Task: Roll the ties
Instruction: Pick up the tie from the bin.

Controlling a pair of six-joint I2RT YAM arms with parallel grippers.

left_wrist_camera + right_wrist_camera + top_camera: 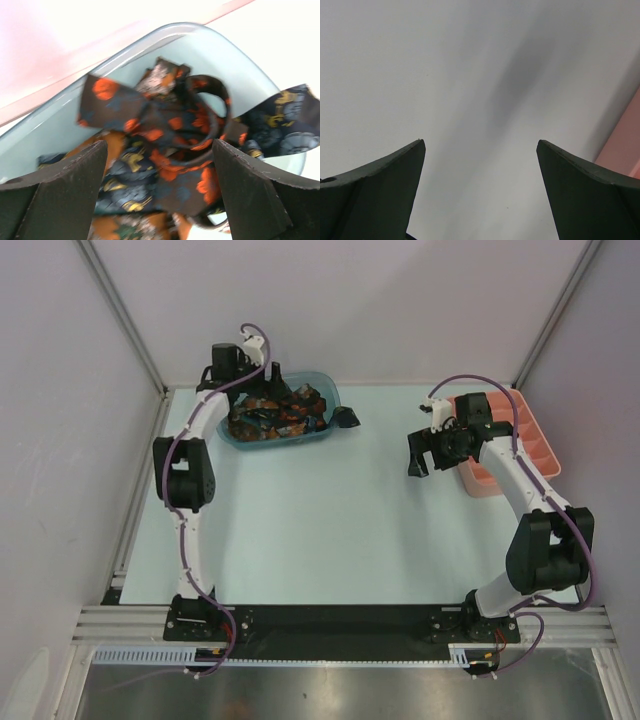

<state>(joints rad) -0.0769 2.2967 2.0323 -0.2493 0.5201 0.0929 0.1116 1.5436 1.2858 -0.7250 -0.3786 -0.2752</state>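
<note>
Dark blotched ties [150, 125] lying in blue basket [175, 27]; left hand [160, 145] hovering wide open above, right hand [480, 145] gaping empty

- Your top view looks down from behind over the whole table [320, 520].
- Left wrist: close above the ties [170, 145] in the bin [225, 55], shared with top.
- Right wrist: close, facing table.

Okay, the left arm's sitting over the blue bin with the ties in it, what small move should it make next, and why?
Probably lower the left end effector a little and close on the dark orange-blotched tie that the wrist view frames between its fingers. Its jaws stand open with nothing held, and the ties lie tangled and unrolled in the blue bin, so one has to come out first.
</note>
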